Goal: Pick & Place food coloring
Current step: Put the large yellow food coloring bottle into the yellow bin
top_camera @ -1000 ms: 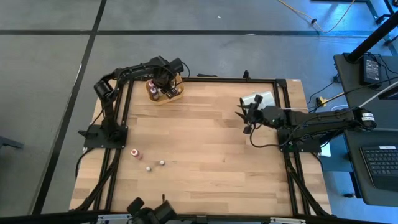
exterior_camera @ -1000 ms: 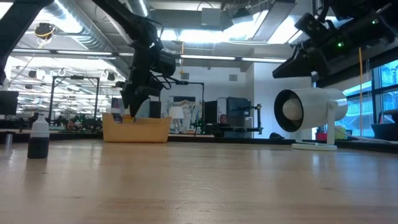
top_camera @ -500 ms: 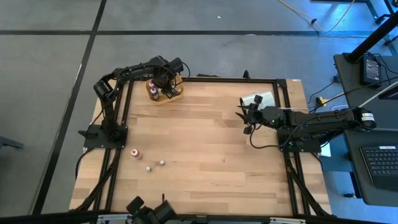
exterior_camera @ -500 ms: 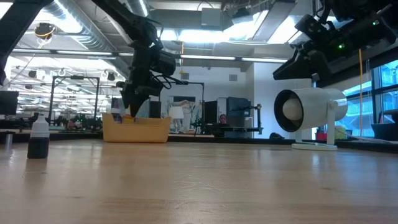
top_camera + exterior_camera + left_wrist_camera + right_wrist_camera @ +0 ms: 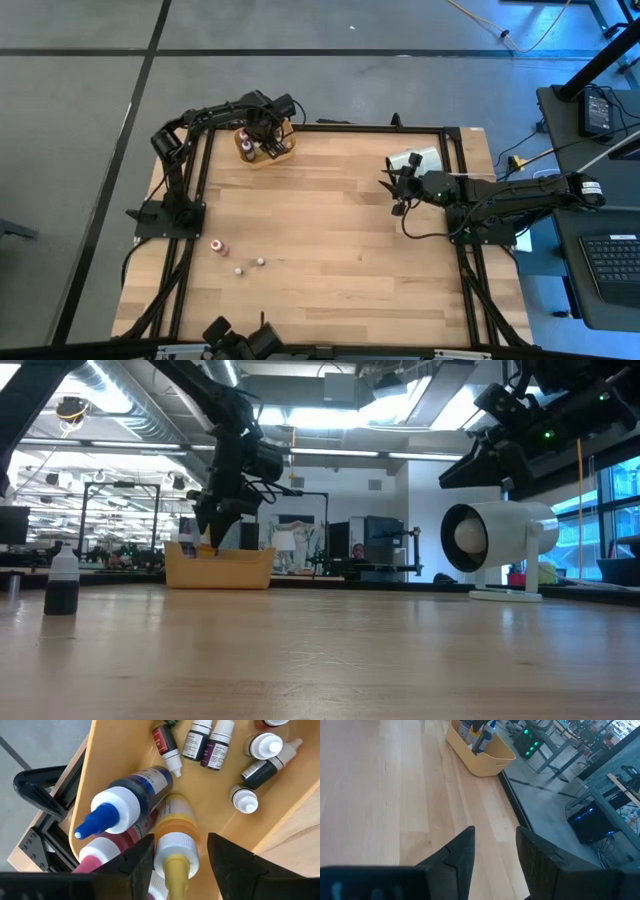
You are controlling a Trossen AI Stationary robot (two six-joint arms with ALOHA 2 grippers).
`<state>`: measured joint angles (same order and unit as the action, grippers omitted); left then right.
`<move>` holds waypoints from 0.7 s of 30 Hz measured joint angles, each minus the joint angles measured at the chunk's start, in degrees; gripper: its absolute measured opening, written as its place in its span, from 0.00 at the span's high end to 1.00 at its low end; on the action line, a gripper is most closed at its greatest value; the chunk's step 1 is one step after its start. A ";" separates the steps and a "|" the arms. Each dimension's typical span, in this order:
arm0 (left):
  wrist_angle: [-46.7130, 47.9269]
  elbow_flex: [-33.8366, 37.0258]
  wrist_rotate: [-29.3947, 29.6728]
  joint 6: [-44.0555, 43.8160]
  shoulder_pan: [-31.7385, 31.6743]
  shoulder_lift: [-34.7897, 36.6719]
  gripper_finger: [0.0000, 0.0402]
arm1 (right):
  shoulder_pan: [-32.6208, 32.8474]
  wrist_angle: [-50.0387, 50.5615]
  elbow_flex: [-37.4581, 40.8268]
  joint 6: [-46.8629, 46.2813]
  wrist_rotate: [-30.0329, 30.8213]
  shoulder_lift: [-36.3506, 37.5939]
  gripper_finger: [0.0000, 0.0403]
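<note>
The left gripper (image 5: 176, 865) is hovering in the yellow tray (image 5: 112, 755), fingers parting around the yellow-capped food coloring bottle (image 5: 175, 840), whose long axis is running straight between them

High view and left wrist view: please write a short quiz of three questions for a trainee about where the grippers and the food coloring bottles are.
1. True or false: the left gripper hangs over the yellow tray.
2. How many small bottles are on the table outside the tray?
3. The bottle between the left gripper's fingers has a cap of which colour? A blue, B yellow, C white.

Key: 1 true; 2 three; 3 B.
</note>
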<state>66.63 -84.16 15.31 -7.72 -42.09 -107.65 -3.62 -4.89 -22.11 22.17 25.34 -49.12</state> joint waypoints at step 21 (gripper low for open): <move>1.14 0.00 2.11 -0.43 -0.02 4.35 0.55 | 0.00 -0.01 0.04 -0.02 -0.02 0.00 0.64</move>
<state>67.77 -84.16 17.42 -8.15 -42.11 -103.30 -3.62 -4.91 -22.06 22.15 25.32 -49.12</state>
